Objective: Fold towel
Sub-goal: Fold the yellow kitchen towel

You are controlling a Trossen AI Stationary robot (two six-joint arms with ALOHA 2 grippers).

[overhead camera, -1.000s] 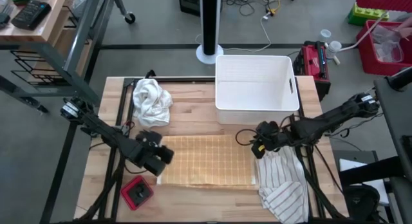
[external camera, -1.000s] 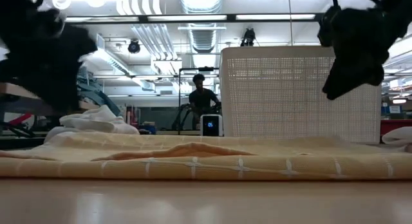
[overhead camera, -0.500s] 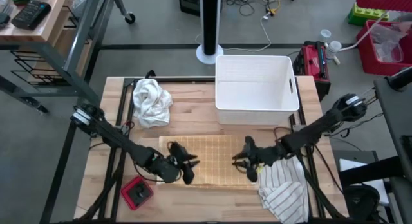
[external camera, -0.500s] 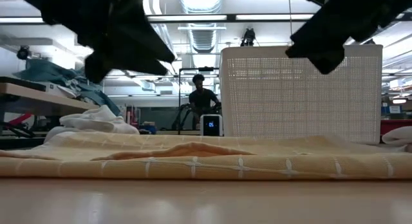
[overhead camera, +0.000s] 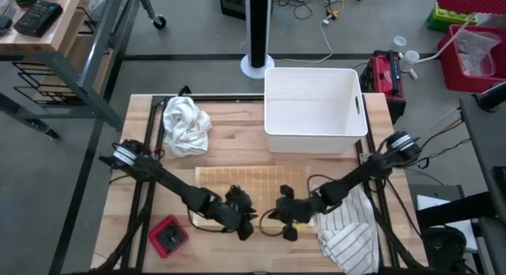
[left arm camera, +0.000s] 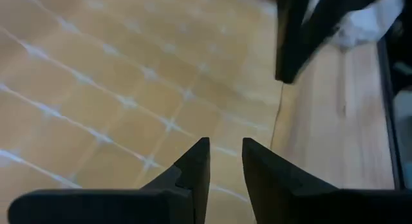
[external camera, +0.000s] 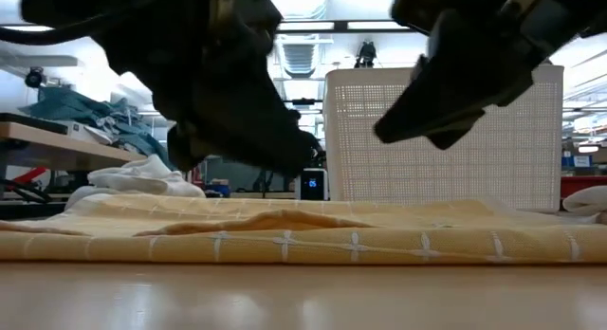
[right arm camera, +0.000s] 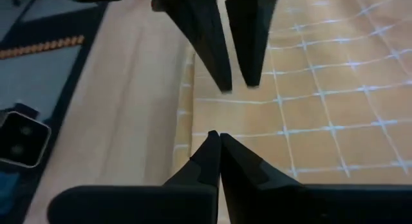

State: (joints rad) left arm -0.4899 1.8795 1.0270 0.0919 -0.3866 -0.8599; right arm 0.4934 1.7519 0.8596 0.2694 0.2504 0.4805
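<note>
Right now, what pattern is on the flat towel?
Yellow towel with a white grid, clearest in the right wrist view.

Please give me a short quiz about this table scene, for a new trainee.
1. True or false: the bin holds a cloth.
2. Which lies next to the right gripper? A: striped cloth. B: a blue cloth. C: a cup.
3. Fill in: over the towel, the right gripper's fingers are ____.
Key: 1 false; 2 A; 3 shut.
</note>
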